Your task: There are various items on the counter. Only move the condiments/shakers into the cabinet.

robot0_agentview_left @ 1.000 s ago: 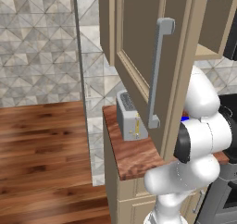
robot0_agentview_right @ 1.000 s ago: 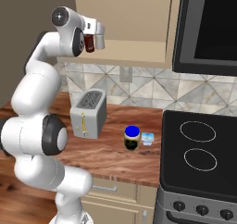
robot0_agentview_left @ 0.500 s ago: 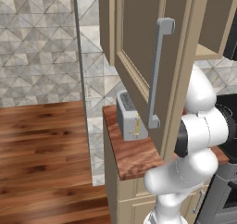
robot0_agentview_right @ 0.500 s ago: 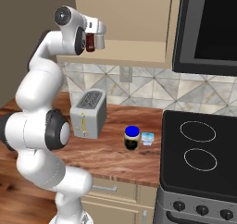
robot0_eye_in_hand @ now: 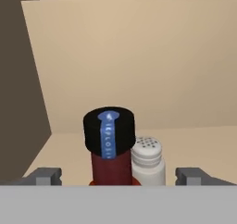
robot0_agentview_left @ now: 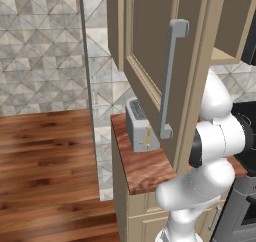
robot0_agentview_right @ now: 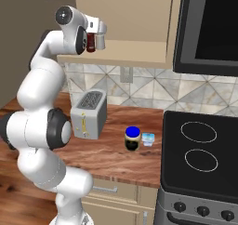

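**Beige cabinet, bottle and shaker both up on the shelf**

Beige all over up top: the cabinet (robot0_agentview_right: 135, 43) is open, its door (robot0_agentview_left: 165, 61) swung out toward the left base camera with the long grey handle (robot0_agentview_left: 170, 81) facing us. The arm reaches up from the lower left of the right base view and has its gripper (robot0_agentview_right: 95, 42) level with the cabinet shelf.

From the hand camera, the dark red bottle (robot0_eye_in_hand: 111, 165) stands upright on the shelf floor, black cap with a blue strip on top, right in the middle between the two finger tips (robot0_eye_in_hand: 44, 176). The tips sit wide apart, well clear of the bottle on both sides, so the jaws are spread and not gripping anything. The pale shaker (robot0_eye_in_hand: 148, 160) stands just beside the bottle, on its right in that view and looking like it touches it, holes in the top facing up. Behind both is the plain cabinet back wall, with a darker side wall on the left.

In the right base view the bottle (robot0_agentview_right: 91, 42) shows as a dark red bit at the gripper, with the shaker (robot0_agentview_right: 99, 41) beside it.

Down on the wood counter (robot0_agentview_right: 111, 154), the toaster (robot0_agentview_right: 88, 113) sits near the backsplash. The blue-lidded jar (robot0_agentview_right: 133, 138) is further right, with a small pale cup-like thing (robot0_agentview_right: 148, 139) just beside it, next to the black stove (robot0_agentview_right: 200, 159).
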Controlling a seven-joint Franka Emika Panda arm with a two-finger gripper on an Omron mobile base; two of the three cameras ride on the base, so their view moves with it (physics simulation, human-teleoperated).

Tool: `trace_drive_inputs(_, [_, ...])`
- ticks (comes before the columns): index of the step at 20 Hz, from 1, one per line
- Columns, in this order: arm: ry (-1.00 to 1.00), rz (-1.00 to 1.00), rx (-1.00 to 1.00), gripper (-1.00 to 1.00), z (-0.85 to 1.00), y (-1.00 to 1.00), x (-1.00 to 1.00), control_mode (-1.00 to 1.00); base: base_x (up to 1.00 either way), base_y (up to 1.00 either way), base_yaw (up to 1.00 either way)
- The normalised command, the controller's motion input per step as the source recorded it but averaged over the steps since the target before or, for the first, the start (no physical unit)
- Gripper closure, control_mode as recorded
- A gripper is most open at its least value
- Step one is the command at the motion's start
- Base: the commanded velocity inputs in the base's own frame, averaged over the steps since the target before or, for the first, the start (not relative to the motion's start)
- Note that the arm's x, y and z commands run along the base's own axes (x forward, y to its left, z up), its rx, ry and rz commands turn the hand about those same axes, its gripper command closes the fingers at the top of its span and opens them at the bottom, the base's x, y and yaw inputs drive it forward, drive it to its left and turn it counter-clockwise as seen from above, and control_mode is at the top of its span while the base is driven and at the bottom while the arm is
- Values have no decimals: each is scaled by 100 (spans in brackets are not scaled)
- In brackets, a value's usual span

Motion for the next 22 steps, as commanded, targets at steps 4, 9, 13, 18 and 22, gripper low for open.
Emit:
trace_drive_inputs(4, [-2,0,-1,-100,-12,0,12,-100,0,0,0])
trace_drive_inputs(9, [-1,0,0,-100,-6,0,9,-100,0,0,0])
trace_drive_inputs(13, [0,0,0,-100,0,0,0,-100,0,0,0])
trace_drive_inputs(18, [-10,0,0,-100,0,0,-52,-100,0,0,0])
trace_drive_inputs(22, [-12,0,0,-100,0,-10,-79,-100,0,0,0])
